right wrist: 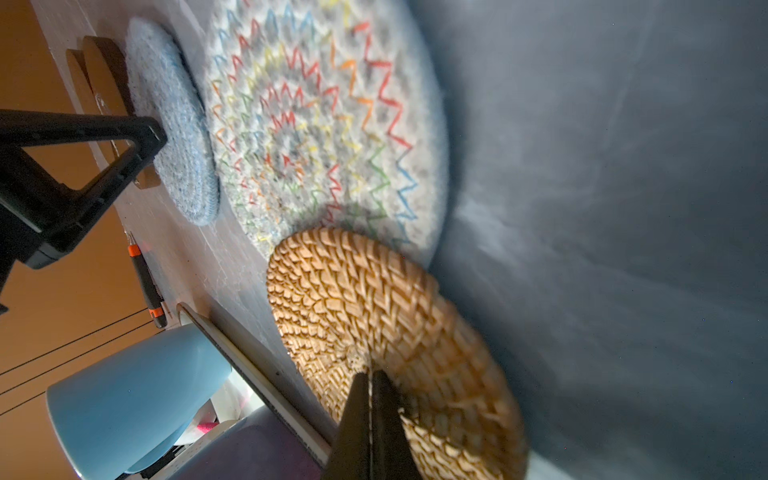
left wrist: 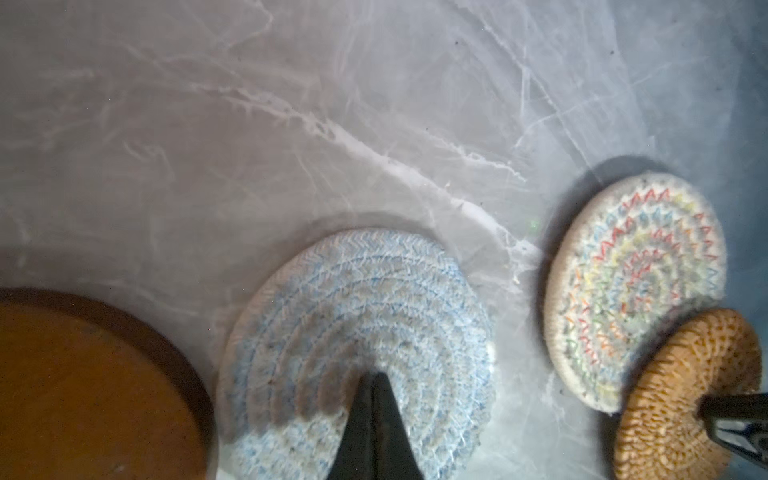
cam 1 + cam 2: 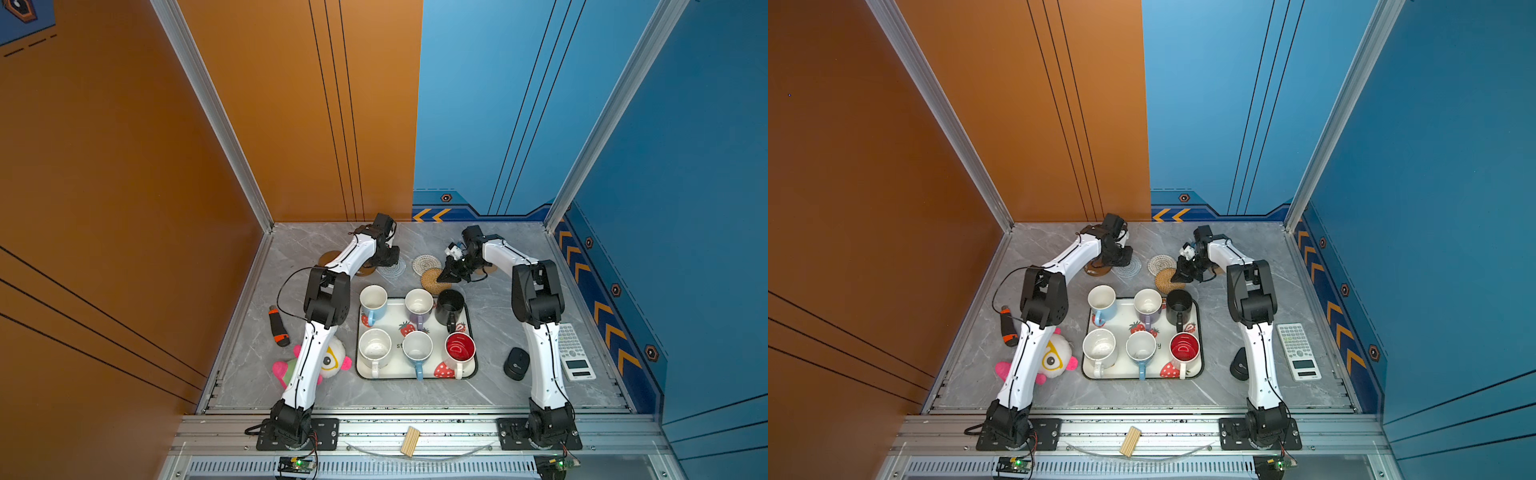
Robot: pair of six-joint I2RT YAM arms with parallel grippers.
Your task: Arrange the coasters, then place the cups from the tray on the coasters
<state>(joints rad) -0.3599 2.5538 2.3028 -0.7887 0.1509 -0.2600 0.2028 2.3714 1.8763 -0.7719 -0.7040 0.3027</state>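
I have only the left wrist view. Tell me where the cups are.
Observer: All six cups stand on the tray; none is on a coaster.
Operator: Report the right gripper's jaws.
Observer: The right gripper is shut, its tips down on the tan rattan coaster.
Operator: List the clutter beside the tray.
Observer: In both top views, a plush toy and screwdriver lie on its left, and a mouse and calculator on its right.

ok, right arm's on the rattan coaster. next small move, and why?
Probably slide the tan rattan coaster clear of the cream woven coaster. The right gripper, fingers shut, has its tip on the rattan one, whose edge looks to overlap the cream one; arranged coasters should lie apart.
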